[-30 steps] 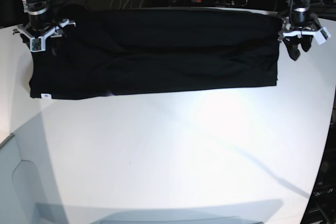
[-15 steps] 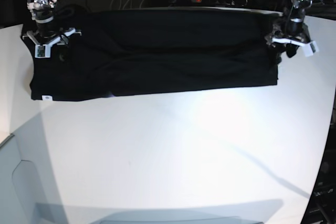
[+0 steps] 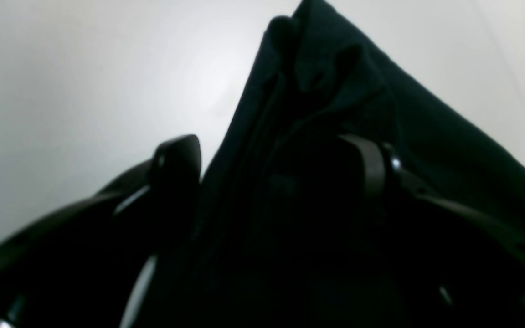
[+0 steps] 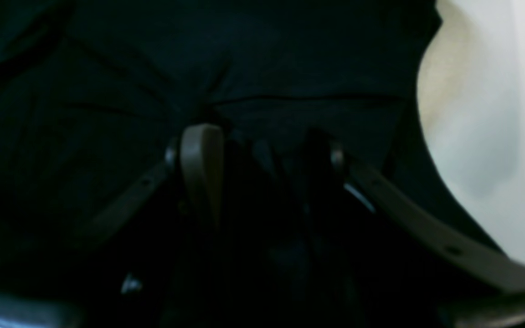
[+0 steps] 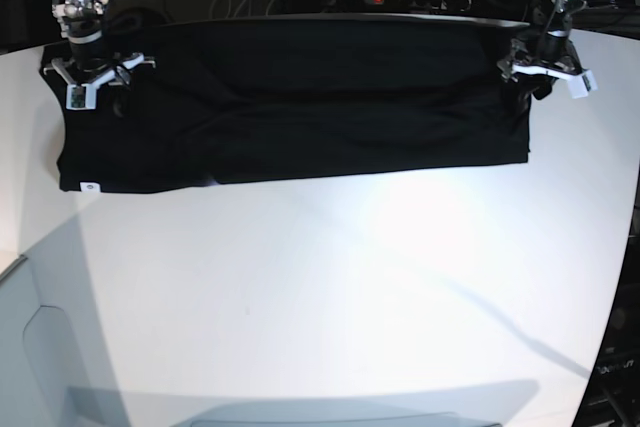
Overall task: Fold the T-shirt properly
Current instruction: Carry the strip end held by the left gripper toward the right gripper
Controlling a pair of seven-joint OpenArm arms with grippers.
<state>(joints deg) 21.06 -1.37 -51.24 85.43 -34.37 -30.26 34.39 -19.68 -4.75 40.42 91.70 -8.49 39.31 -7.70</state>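
surface: white table (image 5: 330, 297) | on it: black T-shirt (image 5: 300, 107) spread flat along far edge

The black T-shirt (image 5: 300, 97) lies flat in a long band across the table's far edge, seemingly folded lengthwise.

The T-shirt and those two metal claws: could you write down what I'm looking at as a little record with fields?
garment: black T-shirt, spread in a wide band across the far side of the table
surface: white table
left gripper: at the shirt's end on the base view's right, jaws apart, cloth between them
right gripper: at the opposite end, jaws apart over dark cloth
grip: cannot tell whether either jaw pair is pinching the cloth
small mark: white tag at a near corner
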